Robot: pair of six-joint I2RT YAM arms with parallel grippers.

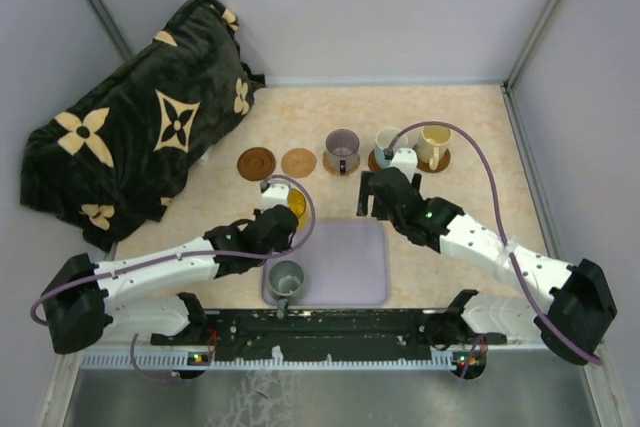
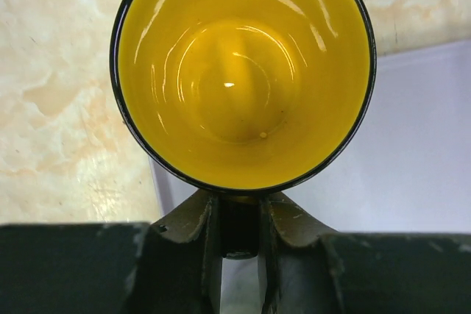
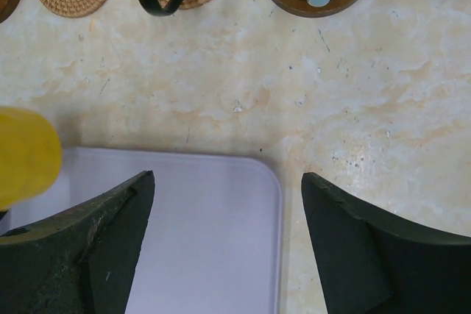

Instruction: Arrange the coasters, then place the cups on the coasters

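My left gripper (image 2: 239,209) is shut on the handle of the yellow cup (image 2: 243,71), which is upright over the far left corner of the lavender tray (image 1: 345,257). The grey-green cup (image 1: 287,279) stands on the tray's near left part. Along the back, a dark coaster (image 1: 257,162) and a tan coaster (image 1: 298,162) lie bare. The mauve cup (image 1: 342,150), the light blue cup (image 1: 388,141) and the cream cup (image 1: 435,144) each sit on a coaster. My right gripper (image 3: 227,182) hangs open over the tray's far right corner, holding nothing.
A dark blanket with cream flower shapes (image 1: 140,137) is heaped at the back left. Grey walls enclose the table on three sides. The right arm's purple cable (image 1: 480,152) arcs over the cups at the back right.
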